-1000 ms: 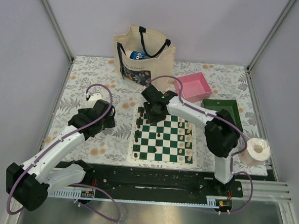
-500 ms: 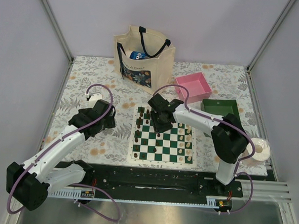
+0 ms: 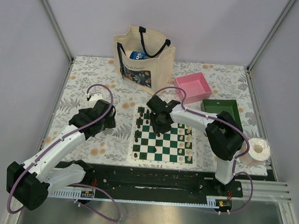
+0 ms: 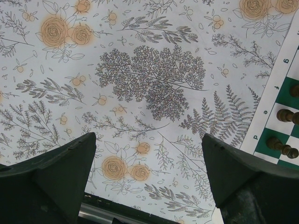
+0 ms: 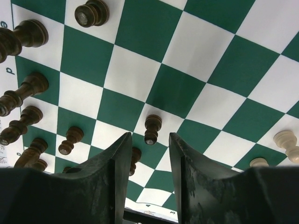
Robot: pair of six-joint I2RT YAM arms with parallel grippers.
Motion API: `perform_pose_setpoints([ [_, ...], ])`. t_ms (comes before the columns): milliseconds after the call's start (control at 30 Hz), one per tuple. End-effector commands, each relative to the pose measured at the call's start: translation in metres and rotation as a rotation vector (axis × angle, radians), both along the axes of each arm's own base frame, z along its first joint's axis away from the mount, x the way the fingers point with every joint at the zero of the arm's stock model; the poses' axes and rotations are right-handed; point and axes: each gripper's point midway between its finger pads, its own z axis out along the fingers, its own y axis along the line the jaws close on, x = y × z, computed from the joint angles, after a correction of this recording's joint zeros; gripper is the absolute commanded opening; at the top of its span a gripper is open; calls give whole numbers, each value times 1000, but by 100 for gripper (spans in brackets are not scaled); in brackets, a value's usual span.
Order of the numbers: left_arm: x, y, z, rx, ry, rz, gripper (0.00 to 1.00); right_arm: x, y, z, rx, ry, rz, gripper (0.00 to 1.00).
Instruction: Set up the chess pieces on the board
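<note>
right tool, slightly open and empty, hovers over a dark pawn; we judge it light, rigid, tippy, best pinched at the head.

So the left arm is stretching out from the near-left corner toward the middle of the left side, wrist tipping down. The left gripper is hanging there with its fingers spread wide. The right arm is bending at the elbow near the right edge and reaching in toward the table's centre, with the right gripper pointing down and its fingers sitting just slightly apart.
</note>
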Motion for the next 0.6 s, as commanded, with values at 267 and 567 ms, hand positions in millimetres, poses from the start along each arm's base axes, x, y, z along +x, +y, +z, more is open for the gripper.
perform_pose_setpoints([
  [267,7,-4,7,-22,-33,1,99,0,4,-9,-6,5,-5,36],
  [567,7,-4,7,-23,-30,0,99,1,3,-10,-16,5,-9,35],
])
